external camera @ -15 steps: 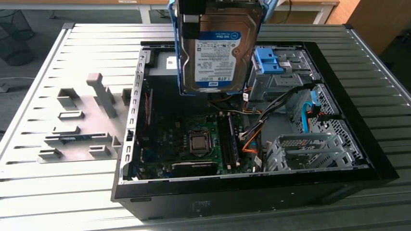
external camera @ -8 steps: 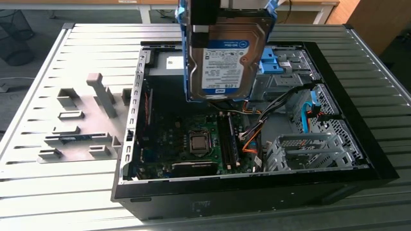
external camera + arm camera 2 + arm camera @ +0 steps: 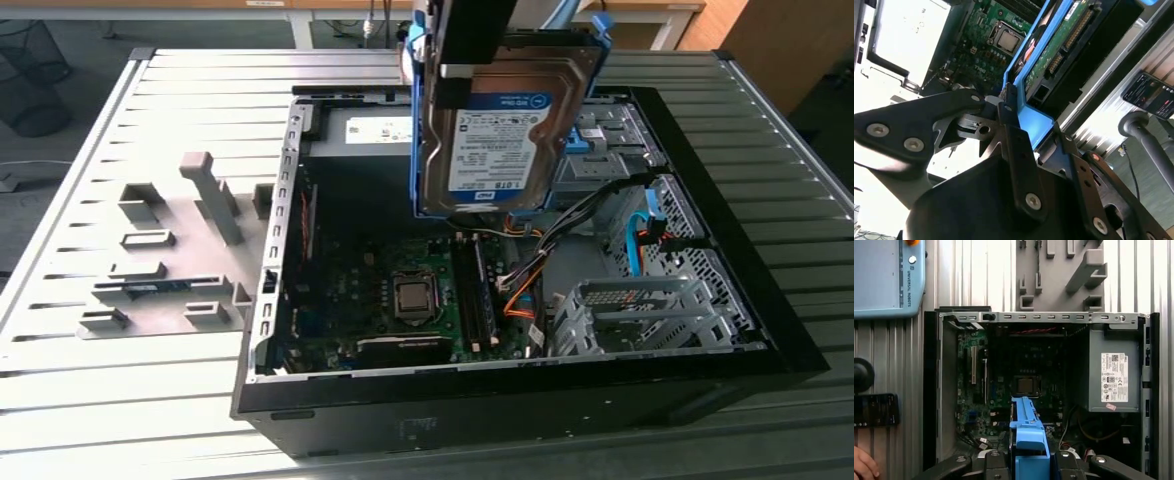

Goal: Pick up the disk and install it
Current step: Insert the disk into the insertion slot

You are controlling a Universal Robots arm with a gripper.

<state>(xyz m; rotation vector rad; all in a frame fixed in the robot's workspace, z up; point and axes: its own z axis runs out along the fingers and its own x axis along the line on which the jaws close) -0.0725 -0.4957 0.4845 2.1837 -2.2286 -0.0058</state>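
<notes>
The disk [image 3: 501,130], a silver hard drive with a white-and-blue label in a blue plastic frame, hangs on edge above the open computer case [image 3: 747,330]. My gripper [image 3: 470,45] is shut on the top of its blue frame. In the second wrist view the black fingers [image 3: 1010,131] clamp the blue frame [image 3: 1035,122], and the drive's green circuit board [image 3: 1054,47] faces the camera. The first wrist view looks down past the blue frame [image 3: 1027,427] at the motherboard [image 3: 1026,385] well below it.
The case lies open on a slatted metal table [image 3: 160,400]. A metal drive cage [image 3: 641,310] sits at its near corner on the exterior view's right, a power supply [image 3: 1114,375] at one end. A grey fixture plate [image 3: 167,270] lies beside the case. A hand [image 3: 863,465] rests nearby.
</notes>
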